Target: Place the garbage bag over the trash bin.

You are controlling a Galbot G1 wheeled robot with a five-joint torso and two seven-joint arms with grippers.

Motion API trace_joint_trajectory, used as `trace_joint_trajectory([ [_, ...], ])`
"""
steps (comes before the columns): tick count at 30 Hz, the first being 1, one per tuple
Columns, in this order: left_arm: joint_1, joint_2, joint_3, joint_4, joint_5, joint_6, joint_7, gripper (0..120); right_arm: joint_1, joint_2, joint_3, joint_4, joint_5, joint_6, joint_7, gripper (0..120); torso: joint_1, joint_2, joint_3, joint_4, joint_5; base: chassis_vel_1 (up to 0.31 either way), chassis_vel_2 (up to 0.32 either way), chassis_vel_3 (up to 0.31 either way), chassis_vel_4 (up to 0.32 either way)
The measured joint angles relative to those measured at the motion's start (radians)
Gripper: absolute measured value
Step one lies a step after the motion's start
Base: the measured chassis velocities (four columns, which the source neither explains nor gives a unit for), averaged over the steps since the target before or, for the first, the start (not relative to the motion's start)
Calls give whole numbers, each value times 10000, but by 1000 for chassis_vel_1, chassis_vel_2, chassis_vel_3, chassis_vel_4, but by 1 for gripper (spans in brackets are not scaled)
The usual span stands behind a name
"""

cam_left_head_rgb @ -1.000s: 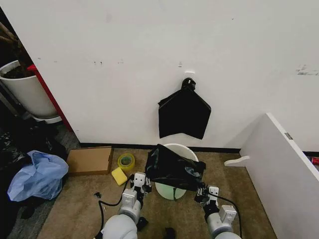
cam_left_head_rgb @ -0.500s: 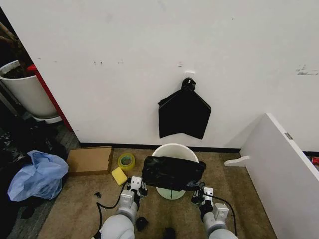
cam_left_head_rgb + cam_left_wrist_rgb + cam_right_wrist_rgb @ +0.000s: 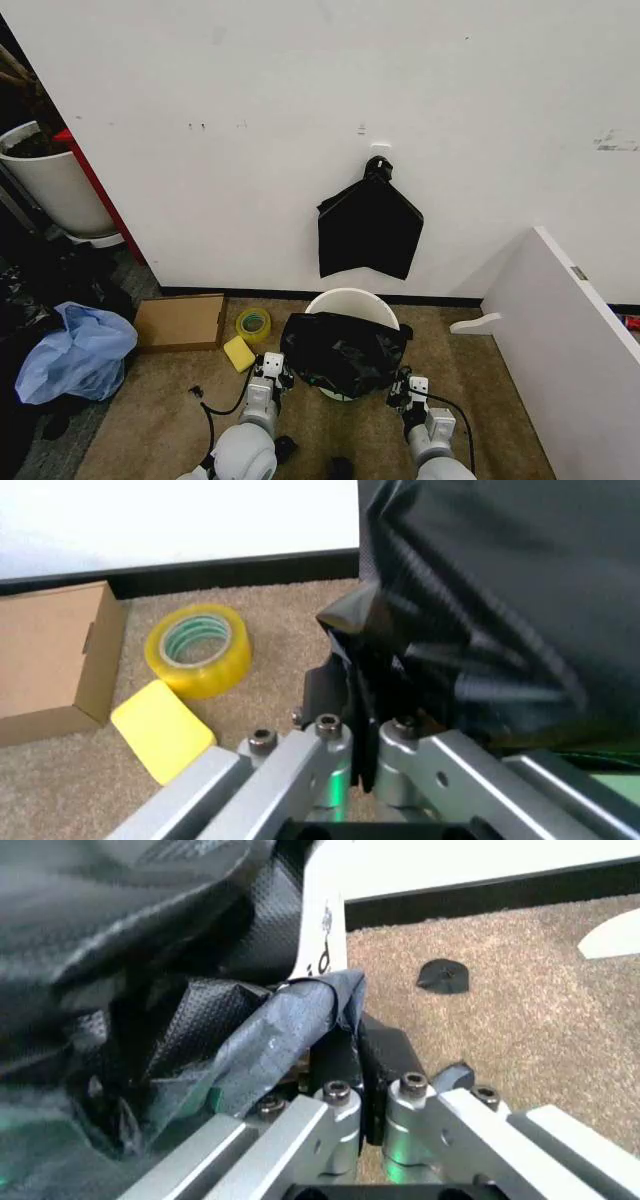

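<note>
On our far left, a blue plastic bag (image 3: 72, 352) is lying on the carpet, with a cardboard box (image 3: 180, 321), a roll of yellow tape (image 3: 253, 324) and a yellow sponge (image 3: 239, 353) just beside it toward the middle.

Our left gripper (image 3: 271, 372) is holding the left edge of the garbage bag (image 3: 343, 353); in the left wrist view its fingers (image 3: 352, 739) are pressed together on a fold of the black film. The bag is hanging stretched between our two grippers, its long axis running left to right, draped across the near side of the trash bin (image 3: 352, 300). The bin's white rim is showing behind the bag, toward the wall, so the mouth is not yet covered.

Our right gripper (image 3: 405, 388) is pinching the bag's right edge, fingers closed on a bunched strip of film beside the bin's wall.

Both arms are about equally near the bin, one on each side. We judge that the bin's open far rim lies forward of both grippers, so the film has to travel away from us, over the mouth.
</note>
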Motion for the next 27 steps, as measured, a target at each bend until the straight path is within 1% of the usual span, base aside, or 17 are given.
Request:
trace_joint_trajectory([
  [1, 70, 52, -41, -139, 23, 0, -4, 7, -126, -28, -2, 159, 0, 11, -11, 0, 0, 0, 0, -2, -1, 0, 0, 0, 0],
  [4, 436, 318, -249, -671, 188, 4, 0, 20, -683, -133, -24, 790, -8, 62, -85, 12, -1, 0, -1, -1, 0, 0, 0, 0, 0],
  [5, 436, 318, -249, -671, 188, 4, 0, 20, -683, -133, -24, 790, -8, 62, -85, 12, -1, 0, -1, -1, 0, 0, 0, 0, 0],
  [6, 549, 408, -333, -827, 232, 4, 2, 23, -838, -167, -23, 965, -16, 80, -102, 15, 0, 1, -1, -1, -1, 0, 0, 0, 0],
  [9, 970, 750, -610, -1342, 373, 4, 15, 36, -1438, -354, 16, 1498, -67, 138, -149, 29, -1, 0, -2, 0, -1, 0, 0, 0, 0],
  [11, 1206, 920, -781, -1624, 454, 3, 24, 45, -1741, -458, 69, 1723, -176, 227, -179, 35, -1, 1, -2, -2, -1, 0, 0, 0, 0],
  [12, 1408, 1009, -929, -1818, 513, 0, 35, 50, -1950, -529, 92, 1839, -263, 296, -204, 42, -1, 0, -2, 0, -1, 0, 0, 0, 0],
  [13, 1408, 1009, -929, -1818, 513, 0, 35, 50, -1950, -529, 92, 1839, -263, 296, -204, 42, -1, 0, -2, 0, -1, 0, 0, 0, 0],
  [16, 1725, 1129, -1172, -2108, 607, -29, 62, 59, -2393, -661, 110, 2049, -456, 434, -236, 52, -1, 1, -2, -2, -2, 0, 0, 0, 0],
  [17, 1886, 1192, -1283, -2223, 650, -79, 65, 66, -2598, -716, 121, 2139, -589, 513, -242, 57, -1, 1, -3, -1, -1, 0, 0, 0, 0],
  [19, 2138, 1294, -1426, -2373, 721, -202, 66, 73, -2903, -789, 150, 2284, -769, 612, -244, 66, -1, 0, -2, -1, -1, 0, 0, 0, 0],
  [20, 2271, 1345, -1490, -2442, 770, -279, 67, 78, -3057, -837, 185, 2377, -859, 655, -244, 71, -1, 1, -2, -3, -2, 0, 0, 0, 0],
  [21, 2449, 1403, -1554, -2513, 845, -396, 69, 83, -3195, -896, 227, 2459, -971, 703, -242, 74, -2, 1, -3, -1, -1, 0, 0, 0, 0],
  [22, 2449, 1403, -1554, -2513, 845, -396, 69, 83, -3195, -896, 227, 2459, -971, 703, -242, 74, -2, 1, -3, -1, -1, 0, 0, 0, 0],
  [27, 3257, 1452, -1643, -2907, 1175, -1092, 129, 99, -3683, -1107, 578, 2804, -1535, 1161, -39, 94, -1, 1, -2, -1, 1, 0, 0, 0, 0],
])
